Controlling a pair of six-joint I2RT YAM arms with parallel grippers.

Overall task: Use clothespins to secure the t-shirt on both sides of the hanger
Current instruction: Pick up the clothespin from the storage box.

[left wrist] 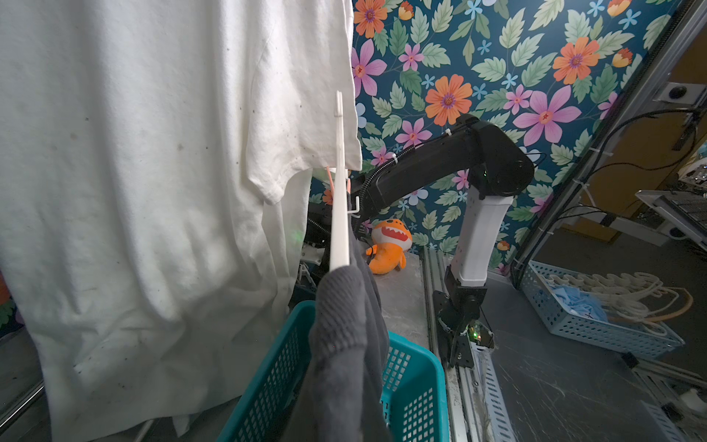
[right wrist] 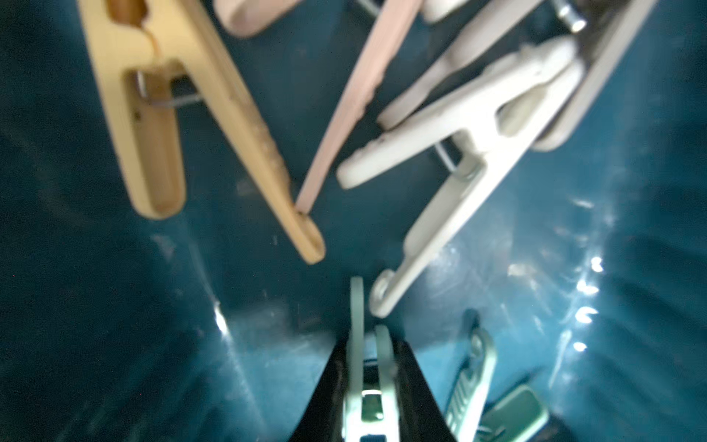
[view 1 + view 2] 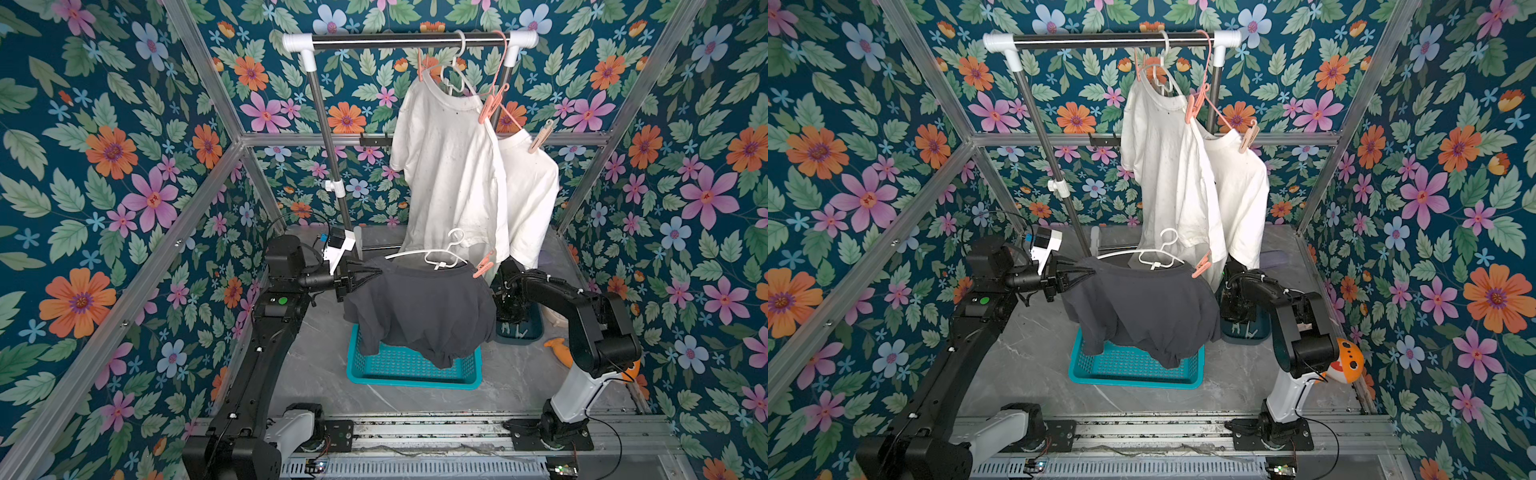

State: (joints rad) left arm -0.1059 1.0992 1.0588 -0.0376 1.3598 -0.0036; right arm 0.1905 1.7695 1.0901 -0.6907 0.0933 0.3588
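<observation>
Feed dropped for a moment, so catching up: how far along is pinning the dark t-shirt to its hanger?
Done: one salmon-pink plastic clothespin clips the dark grey t-shirt to the white plastic hanger on the right arm's side. In hand: the left gripper holds the opposite shoulder; the right gripper is down in the dark teal bin, jaws around a pale green plastic clothespin. Left: pin that bare shoulder.
</observation>
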